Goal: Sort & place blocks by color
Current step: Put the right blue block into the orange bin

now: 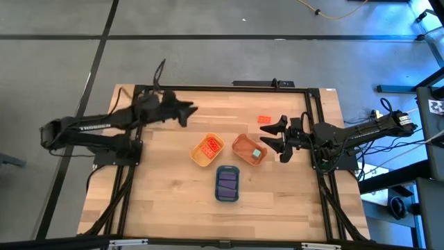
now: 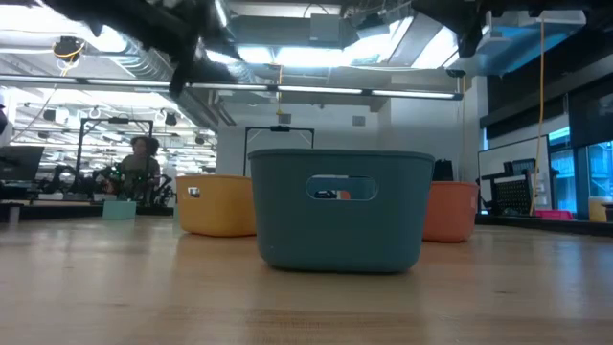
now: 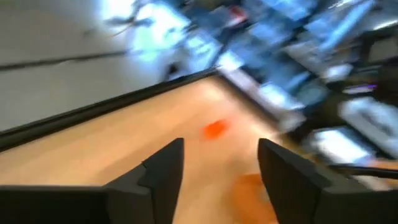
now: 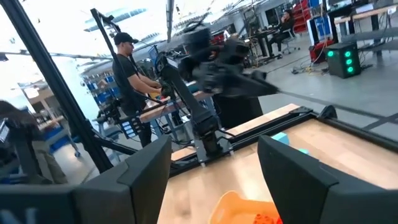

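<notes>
With most blocks seemingly traied, a stray teal block is judged next, to be grasped by the empty, parted left gripper.

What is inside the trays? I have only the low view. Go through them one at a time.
Observer: The yellow tray holds red blocks.
Operator: Next one.
Observer: The blue tray holds purple blocks.
Operator: Now the last.
Observer: The orange tray holds a single teal block.
</notes>
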Robot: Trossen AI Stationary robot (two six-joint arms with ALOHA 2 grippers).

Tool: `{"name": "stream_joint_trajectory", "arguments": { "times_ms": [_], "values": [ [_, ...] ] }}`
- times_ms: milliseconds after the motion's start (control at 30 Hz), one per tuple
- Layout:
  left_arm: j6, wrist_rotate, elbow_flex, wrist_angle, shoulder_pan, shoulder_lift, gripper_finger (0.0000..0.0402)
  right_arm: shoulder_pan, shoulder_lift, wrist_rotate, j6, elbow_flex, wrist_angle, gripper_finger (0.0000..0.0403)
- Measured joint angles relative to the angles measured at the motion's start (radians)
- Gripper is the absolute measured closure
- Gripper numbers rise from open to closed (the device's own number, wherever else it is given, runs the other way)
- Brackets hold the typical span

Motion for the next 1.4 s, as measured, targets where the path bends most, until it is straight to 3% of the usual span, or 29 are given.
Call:
{"name": "stream_joint_trajectory", "arguments": {
  "times_ms": [200, 367, 533, 733, 1400],
  "values": [
    [0.002, 0.009, 0.073, -0.283, 0.224, 0.144, 0.0149, 0.000, 0.000, 0.000, 0.026, 0.000, 0.000, 0.0160],
    [-0.114, -0.046, 0.072, -0.449, 0.285, 0.286, 0.0133, 0.000, 0.000, -0.001, 0.074, 0.000, 0.000, 0.0159],
    [-0.175, -0.078, 0.072, -0.414, 0.281, 0.402, 0.0136, 0.000, 0.000, -0.002, 0.073, 0.000, 0.000, 0.0159],
    [-0.216, -0.211, 0.072, -0.404, 0.277, 0.464, 0.0136, 0.000, 0.000, -0.002, 0.074, 0.000, 0.000, 0.0159],
    [-0.443, -0.217, 0.072, -0.381, 0.213, 0.650, 0.0139, 0.000, 0.000, -0.002, 0.047, 0.001, -0.002, 0.0159]
  ]
}}
